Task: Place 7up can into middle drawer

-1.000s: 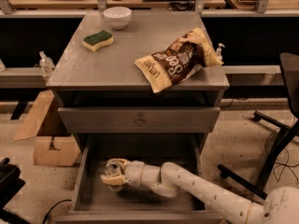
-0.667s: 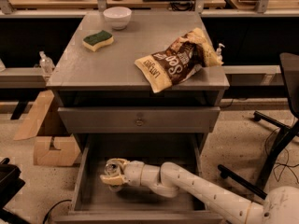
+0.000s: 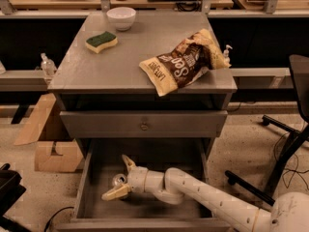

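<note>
The 7up can (image 3: 120, 180) stands on the bottom of the open middle drawer (image 3: 149, 211), near its left half, with its silver top showing. My gripper (image 3: 114, 178) is inside the drawer at the end of the white arm that reaches in from the lower right. Its two tan fingers (image 3: 116, 193) are spread wide, one on each side of the can, and do not clamp it.
The drawer above shows a closed grey front with a round knob (image 3: 144, 126). On the cabinet top lie a chip bag (image 3: 181, 64), a green-yellow sponge (image 3: 101, 41) and a white bowl (image 3: 121, 17). Cardboard boxes (image 3: 50, 151) sit left, and a chair base (image 3: 270, 173) right.
The fingers were closed around the can; now they have spread apart and let it go. The can rests in the drawer and the arm has barely moved.
</note>
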Controlling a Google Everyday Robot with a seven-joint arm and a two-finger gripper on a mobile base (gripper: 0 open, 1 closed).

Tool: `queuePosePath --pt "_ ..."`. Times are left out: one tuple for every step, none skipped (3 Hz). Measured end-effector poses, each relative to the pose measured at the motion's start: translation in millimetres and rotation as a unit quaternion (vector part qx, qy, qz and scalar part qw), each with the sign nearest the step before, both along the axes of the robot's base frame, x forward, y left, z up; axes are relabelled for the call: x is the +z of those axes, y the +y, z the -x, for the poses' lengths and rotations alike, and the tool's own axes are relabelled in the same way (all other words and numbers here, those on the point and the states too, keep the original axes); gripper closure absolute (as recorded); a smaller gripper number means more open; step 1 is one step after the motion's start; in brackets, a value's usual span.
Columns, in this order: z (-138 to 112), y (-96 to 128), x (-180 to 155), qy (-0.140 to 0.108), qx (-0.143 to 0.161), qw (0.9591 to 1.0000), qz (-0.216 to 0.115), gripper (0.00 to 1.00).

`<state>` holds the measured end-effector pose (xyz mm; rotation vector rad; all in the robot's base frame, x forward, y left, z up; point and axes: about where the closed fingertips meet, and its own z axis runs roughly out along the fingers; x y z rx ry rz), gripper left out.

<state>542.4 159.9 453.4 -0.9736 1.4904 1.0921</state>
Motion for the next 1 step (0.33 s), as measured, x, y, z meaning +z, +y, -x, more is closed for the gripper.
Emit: queuePosePath --pt "0.0 0.0 0.0 0.0 0.0 1.0 0.0 0.0"
